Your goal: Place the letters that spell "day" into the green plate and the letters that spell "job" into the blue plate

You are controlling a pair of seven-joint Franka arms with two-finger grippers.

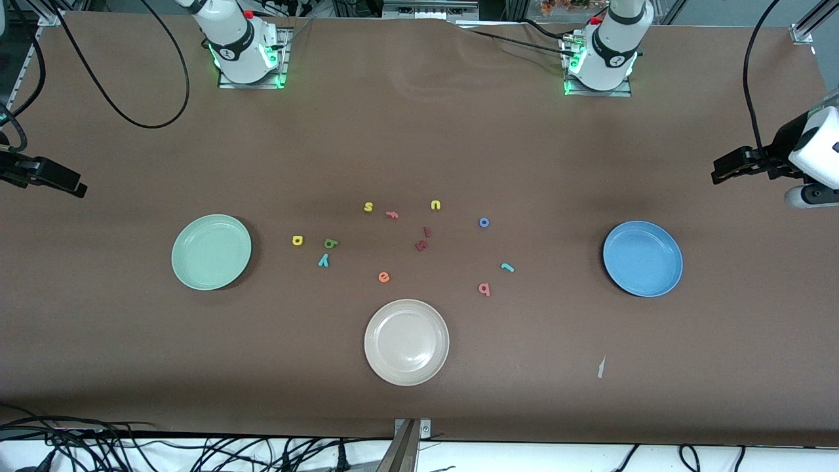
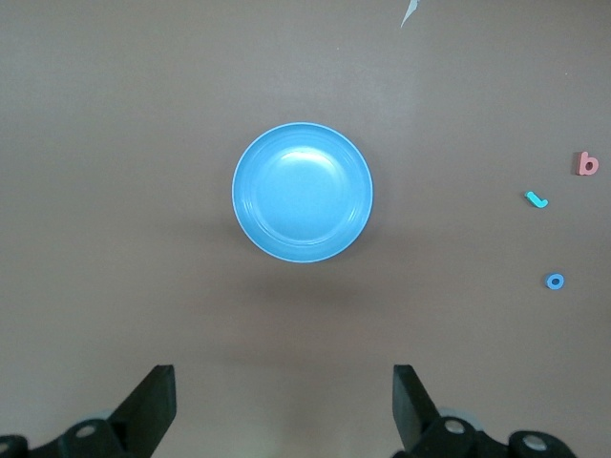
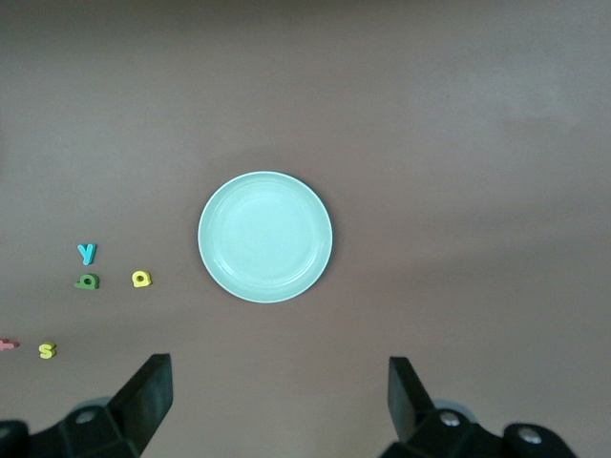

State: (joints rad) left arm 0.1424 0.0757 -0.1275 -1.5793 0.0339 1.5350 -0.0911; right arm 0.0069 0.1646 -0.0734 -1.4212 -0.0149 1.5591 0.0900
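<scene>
brown matte counter [image 1: 419, 144], flat, lightly creased near the bases. three round shallow-rimmed plates, smooth and slightly glossy: green plate [image 1: 211, 252] toward the right arm's end, blue plate [image 1: 642, 258] toward the left arm's end, beige plate [image 1: 406, 341] between them and nearest the camera. all three bare.

left end effector [image 2: 284, 405] hangs over the counter by the blue plate, fingers wide apart, holding nothing. right end effector [image 3: 281, 396] likewise by the green plate, fingers apart, nothing held. neither has started a pick.

letters: tiny, flat, foam-like, matte, scattered mid-counter. "day" set beside the green plate: yellow a [image 1: 297, 240], green d [image 1: 331, 244], teal y [image 1: 323, 261] just nearer the camera. "job" set toward the blue plate: blue o [image 1: 484, 222], teal j [image 1: 507, 267], pink b [image 1: 484, 289]. distractors between: yellow s [image 1: 368, 207], yellow u [image 1: 435, 205], orange f [image 1: 392, 214], orange e [image 1: 384, 277], dark red letters [image 1: 423, 238].

judgement: first pick likely yellow a for the right arm. letters are thin, so descend fully to the counter, straddle the narrow width, close gently. d and y sit close together; take them from the outer side.
</scene>
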